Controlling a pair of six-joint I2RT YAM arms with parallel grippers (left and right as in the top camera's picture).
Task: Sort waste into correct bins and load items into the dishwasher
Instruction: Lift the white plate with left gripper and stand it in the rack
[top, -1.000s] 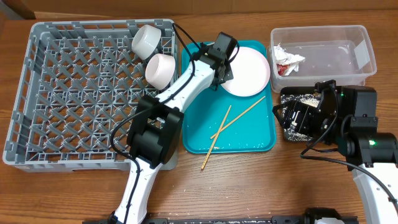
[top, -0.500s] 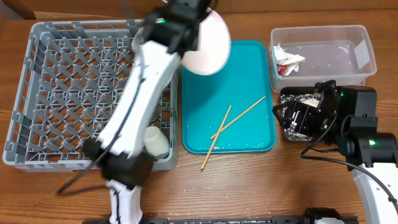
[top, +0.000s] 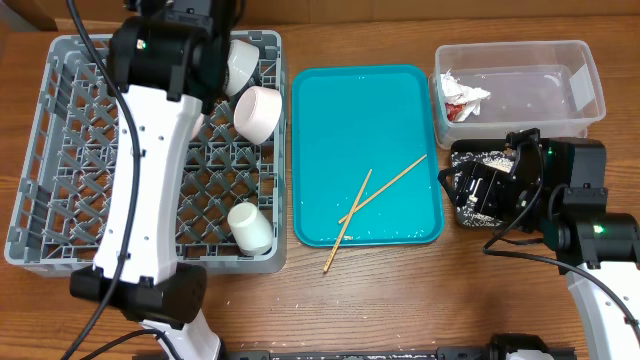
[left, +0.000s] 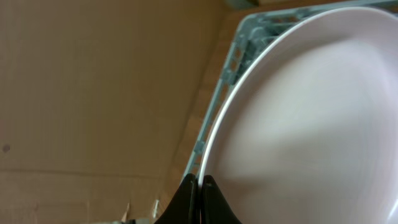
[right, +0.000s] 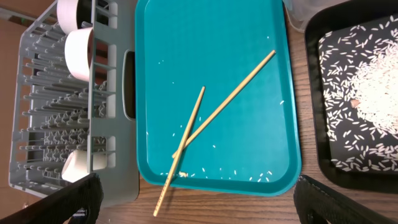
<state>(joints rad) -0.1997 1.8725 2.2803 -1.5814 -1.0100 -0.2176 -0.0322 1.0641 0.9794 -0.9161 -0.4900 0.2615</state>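
My left gripper (left: 200, 180) is shut on the rim of the pale pink plate (left: 311, 118), held on edge over the far side of the grey dish rack (top: 60, 200); its wall also shows in the left wrist view (left: 239, 43). In the overhead view my left arm (top: 165, 50) hides the plate. Two white bowls (top: 240, 62) (top: 258, 112) and a white cup (top: 250, 228) sit in the rack. Two chopsticks (top: 375, 200) lie crossed on the teal tray (top: 330, 100). My right gripper (right: 205, 205) is open and empty, hovering near the tray's right edge.
The clear tub (top: 530, 80) at the back right holds the red-and-white wrapper (top: 462, 97). The black tray (right: 311, 68) with rice (right: 373, 93) lies under my right arm (top: 560, 190). Loose rice grains (right: 217, 169) dot the teal tray.
My left arm lifted the plate off the teal tray and swung it left over the rack's far side. The cup in the rack came into view. The right arm has not moved.
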